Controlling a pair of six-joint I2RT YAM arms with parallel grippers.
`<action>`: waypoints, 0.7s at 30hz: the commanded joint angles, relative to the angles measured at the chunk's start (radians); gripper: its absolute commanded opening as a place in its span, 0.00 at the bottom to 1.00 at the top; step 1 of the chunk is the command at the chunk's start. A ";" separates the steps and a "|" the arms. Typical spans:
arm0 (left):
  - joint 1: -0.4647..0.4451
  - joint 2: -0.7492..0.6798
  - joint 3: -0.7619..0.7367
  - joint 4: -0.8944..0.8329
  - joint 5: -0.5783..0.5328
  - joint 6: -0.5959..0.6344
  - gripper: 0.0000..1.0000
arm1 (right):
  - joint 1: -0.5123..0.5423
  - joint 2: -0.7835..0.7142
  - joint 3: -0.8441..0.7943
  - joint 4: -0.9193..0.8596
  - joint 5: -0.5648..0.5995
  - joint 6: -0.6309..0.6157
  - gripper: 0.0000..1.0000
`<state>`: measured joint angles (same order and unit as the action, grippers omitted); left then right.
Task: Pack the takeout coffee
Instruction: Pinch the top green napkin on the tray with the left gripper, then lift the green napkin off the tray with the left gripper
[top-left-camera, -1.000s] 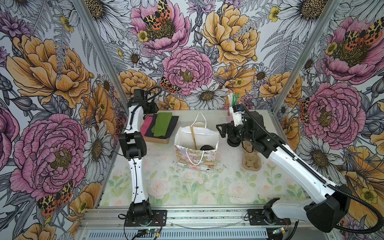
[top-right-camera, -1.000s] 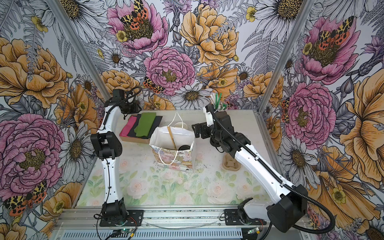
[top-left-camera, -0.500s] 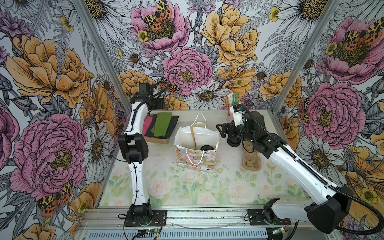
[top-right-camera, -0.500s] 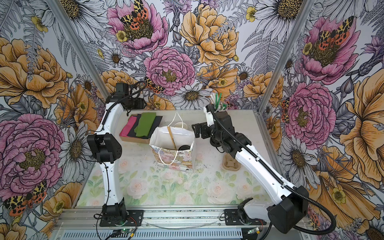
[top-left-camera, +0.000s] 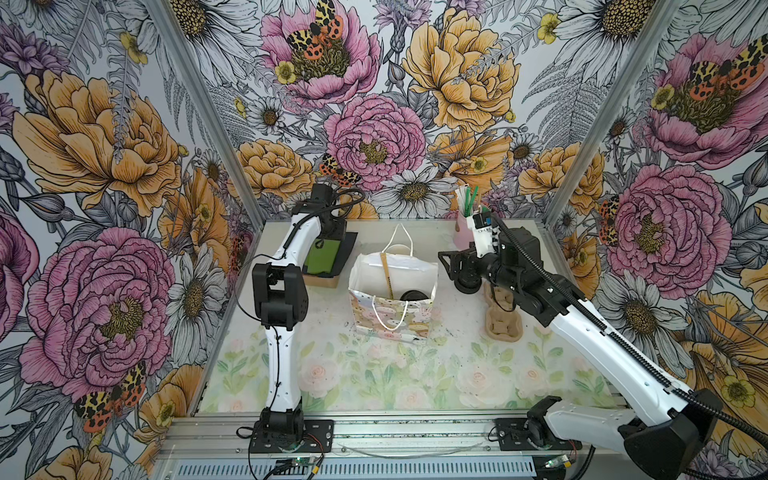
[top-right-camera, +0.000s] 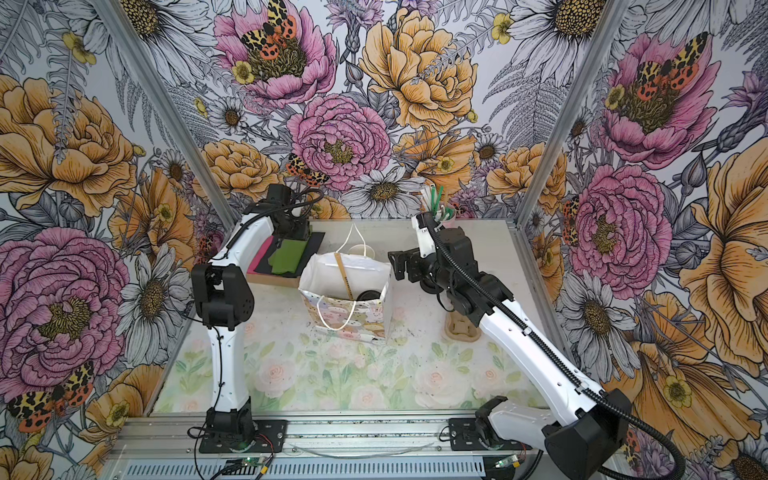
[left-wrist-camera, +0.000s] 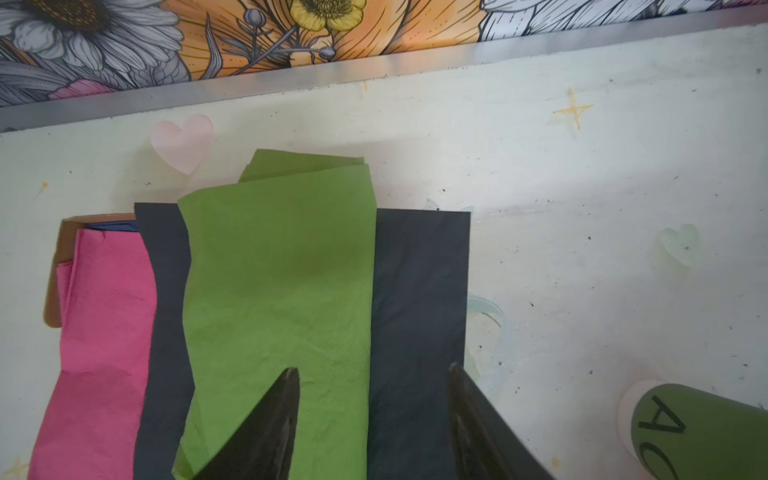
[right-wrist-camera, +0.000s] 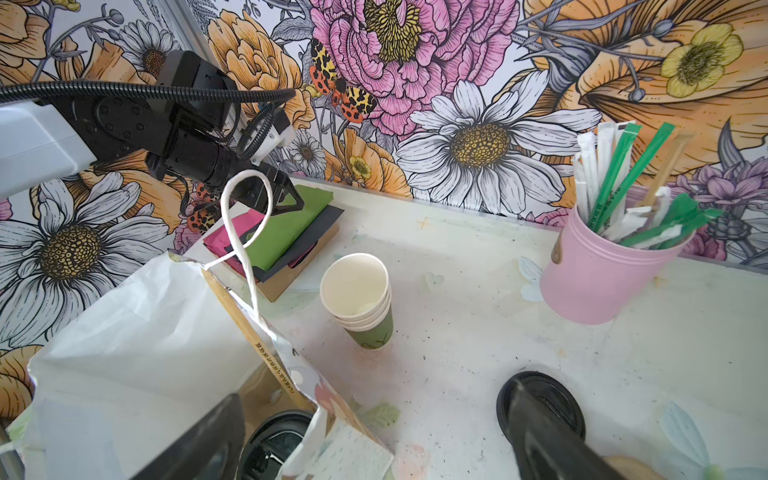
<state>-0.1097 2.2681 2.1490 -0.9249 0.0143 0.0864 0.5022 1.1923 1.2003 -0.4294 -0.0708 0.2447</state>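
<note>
Right wrist view pretty much tells the story: the takeout coffee (right-wrist-camera: 276, 440) is sitting down inside the paper bag (right-wrist-camera: 145, 332). All you can see of it is the round black sip lid, since the cup body is hidden by the bag wall. Both top views show the same thing, with the lid (top-left-camera: 413, 295) low in the bag, toward the side nearer the right arm. A wooden stirrer (top-left-camera: 388, 274) leans in there just beside it.

The right gripper (right-wrist-camera: 376, 386) has its jaws spread wide with nothing between them. It hangs by the bag's rim, one finger over the bag mouth and the other over a loose black lid (right-wrist-camera: 540, 407) lying flat on the table (right-wrist-camera: 457, 257). It isn't gripping either one.

Over at the back-left corner, the left gripper (left-wrist-camera: 372, 368) is over the napkins with its jaws apart and nothing pinched. A green napkin (left-wrist-camera: 282, 270) lies on top of a dark napkin (left-wrist-camera: 419, 291), with a pink napkin (left-wrist-camera: 104, 332) next to them, all in a shallow cardboard tray (left-wrist-camera: 52, 291). I honestly can't tell if the fingertips are touching the paper or are somewhere above it.

Other stuff on the table: a stack of cups (right-wrist-camera: 359, 299) with no lids stands behind the bag, and a pink bucket (right-wrist-camera: 598, 278) stuffed with wrapped straws and sticks sits at the back. A pulp cup carrier (top-left-camera: 500, 320) lies under the right arm, beside the bag but not touching it.
</note>
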 joint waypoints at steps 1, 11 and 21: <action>-0.007 -0.013 -0.043 0.043 -0.060 0.009 0.57 | -0.010 -0.019 -0.005 0.006 0.020 -0.013 0.99; -0.012 -0.015 -0.118 0.092 -0.054 0.005 0.53 | -0.010 -0.014 -0.011 0.006 0.017 -0.007 1.00; -0.009 0.006 -0.135 0.105 -0.071 0.015 0.47 | -0.011 -0.020 -0.021 0.005 0.014 -0.007 0.99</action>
<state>-0.1188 2.2681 2.0274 -0.8558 -0.0326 0.0864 0.4965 1.1923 1.1831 -0.4294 -0.0708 0.2428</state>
